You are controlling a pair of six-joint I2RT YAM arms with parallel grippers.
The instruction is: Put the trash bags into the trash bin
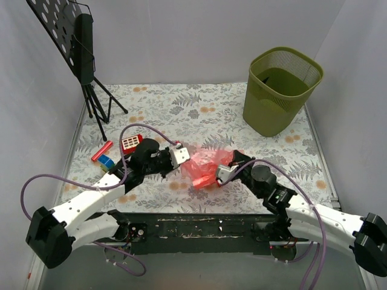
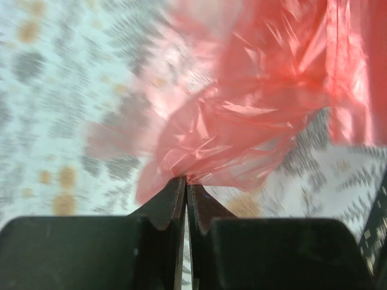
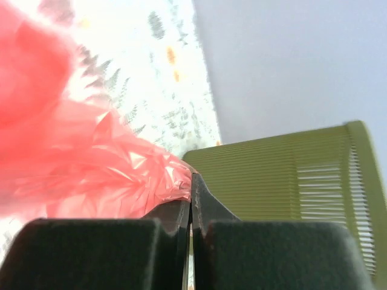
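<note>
The red translucent trash bag [image 1: 204, 164] hangs crumpled between both grippers over the middle of the table. My left gripper [image 1: 183, 156] is shut on its left edge; in the left wrist view the film [image 2: 242, 115] fans out from the pinched fingertips [image 2: 186, 180]. On the bag's right side my right gripper [image 1: 221, 174] is shut too, with the film [image 3: 91, 169] bunched at its tips [image 3: 192, 178]. The olive-green mesh trash bin [image 1: 281, 90] stands upright at the back right, well apart from the bag, and fills the right of the right wrist view [image 3: 290, 181].
A black music stand [image 1: 78, 42] rises at the back left on its tripod. A small red toy with white buttons [image 1: 131, 143], a red stick block [image 1: 101, 151] and a blue and green block [image 1: 107, 162] lie by the left arm. Grey walls close in both sides.
</note>
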